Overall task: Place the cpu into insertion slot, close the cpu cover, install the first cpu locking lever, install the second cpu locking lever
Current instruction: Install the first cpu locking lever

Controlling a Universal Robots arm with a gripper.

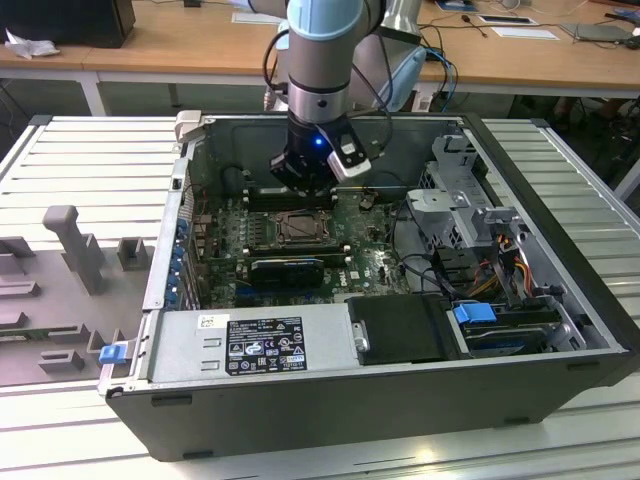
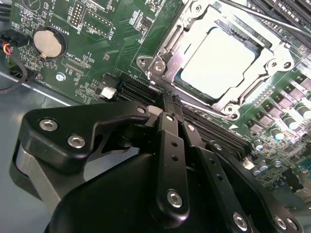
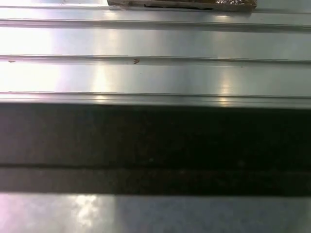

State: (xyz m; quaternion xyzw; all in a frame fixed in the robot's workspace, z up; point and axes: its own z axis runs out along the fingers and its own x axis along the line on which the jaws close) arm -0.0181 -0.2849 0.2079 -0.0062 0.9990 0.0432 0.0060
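Exterior view: an open computer case (image 1: 560,330) lies on a ribbed metal table (image 1: 90,160), with the arm reaching down into it. The gripper (image 1: 305,180) hangs just above the green circuit board (image 1: 375,265), at the far edge of the socket (image 1: 298,228), which sits near the middle of the board.

Second wrist view: the chip (image 2: 218,63), pale and square, lies flat inside the socket (image 2: 160,63). The cover (image 2: 252,82), a thin metal frame with a large window, appears to lie down over the chip's edges, so the first two steps look done. A thin silver lever (image 2: 272,19) runs along the socket's far side; whether it is latched cannot be told. The gripper (image 2: 171,109) has its black fingers (image 2: 167,131) drawn together with nothing between them, their tips just beside the near edge of the socket, by the long black memory slots (image 2: 214,133). A coin cell (image 2: 48,42) sits well apart toward the board's corner.

First wrist view: ribbed metal surface (image 3: 155,73) and a dark band.

Judged step: installing the first locking lever. That move would call for the closed fingertips to catch the lever's thin wire arm, press it down and tuck it sideways under its hook without scraping the cover or nearby board parts.
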